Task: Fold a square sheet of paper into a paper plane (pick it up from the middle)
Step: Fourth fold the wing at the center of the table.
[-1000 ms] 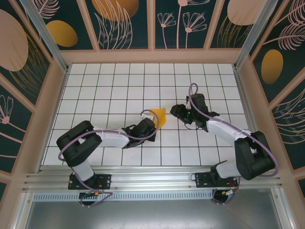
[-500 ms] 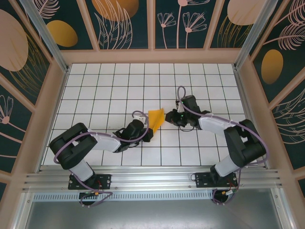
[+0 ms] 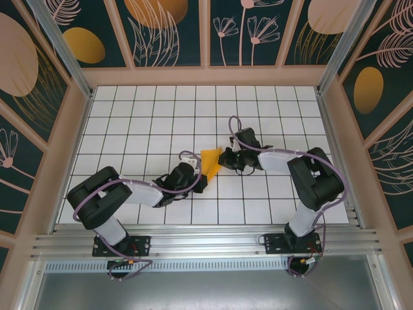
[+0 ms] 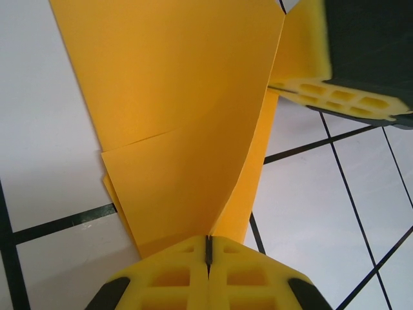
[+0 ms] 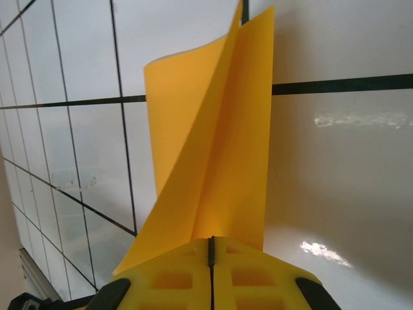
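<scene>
Left gripper (image 4: 208, 248) is clamped right on the bottom tip of the sheet of paper (image 4: 181, 129). Its yellow pads are squeezed together with only a thin dark seam between them, and the paper comes out at that seam. From that wrist cam the sheet fans upward in overlapping layers with a crease running across it, but the top runs off the frame, so I honestly can't count the folds. Up in the right corner a yellow pad (image 4: 335, 90) of the other arm is pressed against the paper's far edge, with most of that finger cut off. Right gripper (image 5: 211, 248) looks the same from its own cam: pads together, pinching the paper, and two layers stand up on edge from the grip like a narrow V. The tip goes out of shot at the top. Whether the lower edge touches the white grid table (image 3: 148, 123) I can't tell from any angle. In the overhead view the sheet is just a small orange wedge near the middle of the table, between the two dark wrist bodies, which stay apart and cover their own fingertips. Both arms reach in from the metal rail (image 3: 206, 248) at the near edge. Behind it all are the dark patterned walls (image 3: 174, 32), cropped at the top.
</scene>
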